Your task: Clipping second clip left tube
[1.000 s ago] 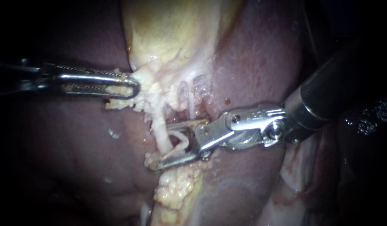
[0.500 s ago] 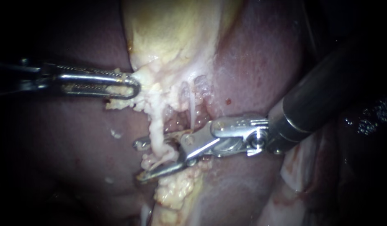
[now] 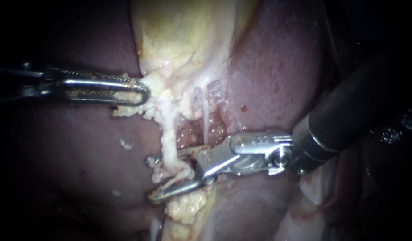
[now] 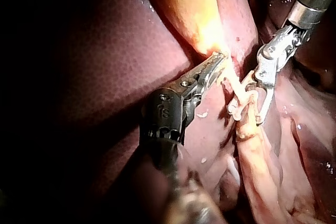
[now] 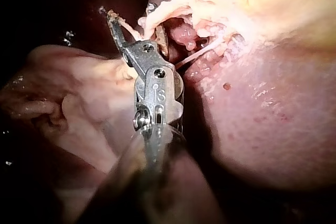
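The liver (image 3: 277,67) fills the scene, with the gallbladder (image 3: 183,35) at the far middle. The left instrument (image 3: 141,91) is clamped tight on the gallbladder's near edge. The right instrument (image 3: 159,177) holds nothing: its 2 jaws gape, and the left tube (image 3: 169,134) runs between them.

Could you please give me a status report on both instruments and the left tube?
Left instrument shut on gallbladder. Right instrument open, straddling left tube. Fatty tissue crowding its lower side.
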You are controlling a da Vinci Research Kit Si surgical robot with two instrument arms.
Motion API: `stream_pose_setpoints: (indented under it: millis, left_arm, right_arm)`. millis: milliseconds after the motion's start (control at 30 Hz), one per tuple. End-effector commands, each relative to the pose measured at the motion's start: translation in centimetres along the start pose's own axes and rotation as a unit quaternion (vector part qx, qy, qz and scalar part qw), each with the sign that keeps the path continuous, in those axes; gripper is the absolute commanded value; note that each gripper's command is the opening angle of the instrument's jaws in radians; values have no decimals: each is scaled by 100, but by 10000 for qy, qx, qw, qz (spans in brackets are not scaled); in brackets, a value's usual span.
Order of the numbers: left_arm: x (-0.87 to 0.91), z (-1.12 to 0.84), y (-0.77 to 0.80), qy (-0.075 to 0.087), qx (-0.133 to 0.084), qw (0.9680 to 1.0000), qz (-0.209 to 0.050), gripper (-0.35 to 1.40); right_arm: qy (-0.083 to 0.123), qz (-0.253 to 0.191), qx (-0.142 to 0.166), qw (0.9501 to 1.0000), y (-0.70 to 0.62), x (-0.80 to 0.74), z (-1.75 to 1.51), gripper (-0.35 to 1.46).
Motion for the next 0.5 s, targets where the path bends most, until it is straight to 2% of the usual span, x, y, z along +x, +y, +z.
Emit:
stream_pose_setpoints:
  millis: [33, 200, 367, 500]
  left_arm:
    - [0, 0, 0, 2, 0, 10000, -14, -35]
    - [0, 0, 0, 2, 0, 10000, -14, -35]
    - [0, 0, 0, 2, 0, 10000, -14, -35]
    - [0, 0, 0, 2, 0, 10000, -14, -35]
  right_arm:
    - [0, 22, 25, 10000, -2, 1, 1, 46]
    - [15, 35, 105, 9999, -10, 5, 5, 46]
    - [16, 126, 109, 9999, -11, 7, 5, 42]
    - [19, 276, 112, 9996, -10, 7, 1, 25]
